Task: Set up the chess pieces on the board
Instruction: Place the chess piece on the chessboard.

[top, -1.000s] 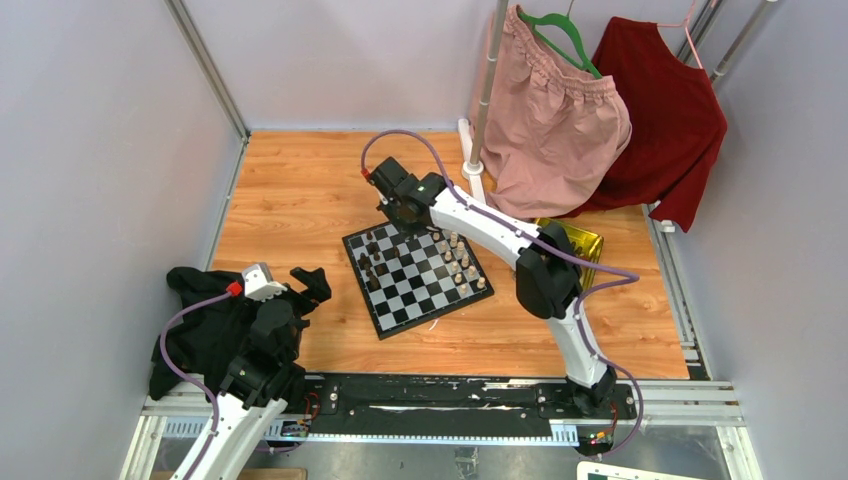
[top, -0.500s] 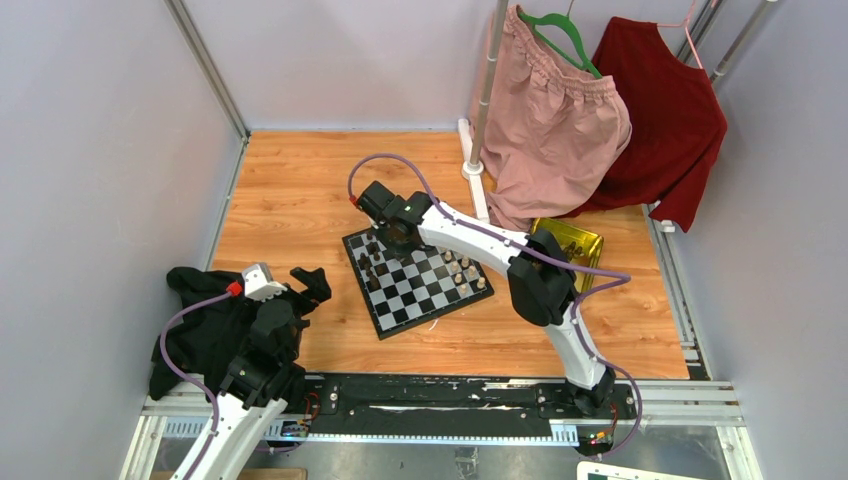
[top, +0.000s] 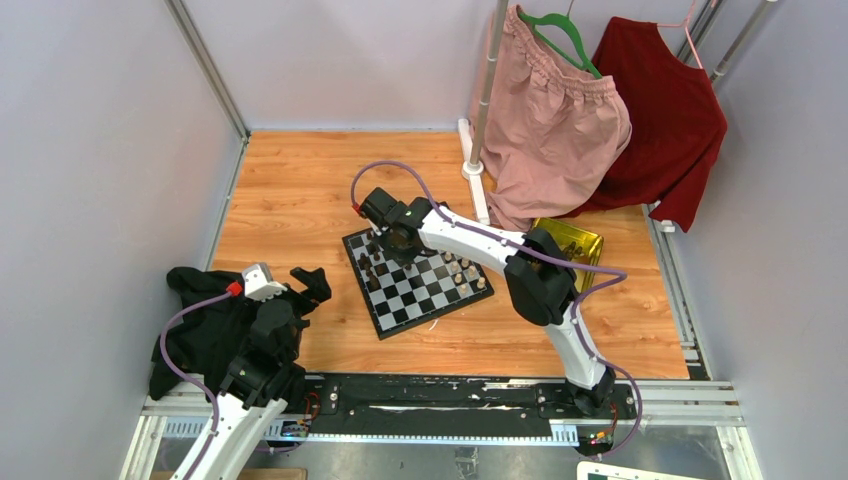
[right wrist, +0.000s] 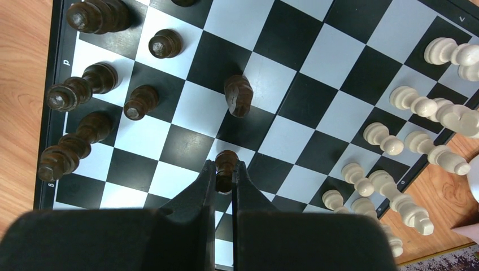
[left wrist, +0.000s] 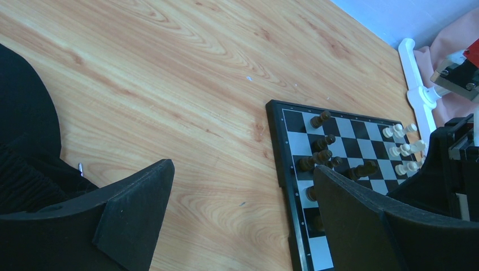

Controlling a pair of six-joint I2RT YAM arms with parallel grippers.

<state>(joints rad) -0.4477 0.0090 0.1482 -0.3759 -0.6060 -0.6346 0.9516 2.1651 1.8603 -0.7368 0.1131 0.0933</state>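
The chessboard (top: 417,278) lies mid-table, also in the right wrist view (right wrist: 316,107) and left wrist view (left wrist: 361,135). Several dark pieces (right wrist: 90,96) stand along its left side, and one dark piece (right wrist: 239,96) stands near the middle. My right gripper (right wrist: 225,168) is shut on a dark pawn (right wrist: 226,164) and holds it just over the board's far left part (top: 392,243). My left gripper (left wrist: 243,186) is open and empty, left of the board above bare wood; it also shows in the top view (top: 305,283).
Cream-white pieces (right wrist: 406,141) stand along the board's right side. A black cloth (top: 200,325) lies at the near left under the left arm. A gold tray (top: 575,245) sits right of the board. A rack pole (top: 480,110) with pink and red garments stands at the back.
My right gripper has moved down and toward the near side, over the board's far left squares. The left arm has not moved.
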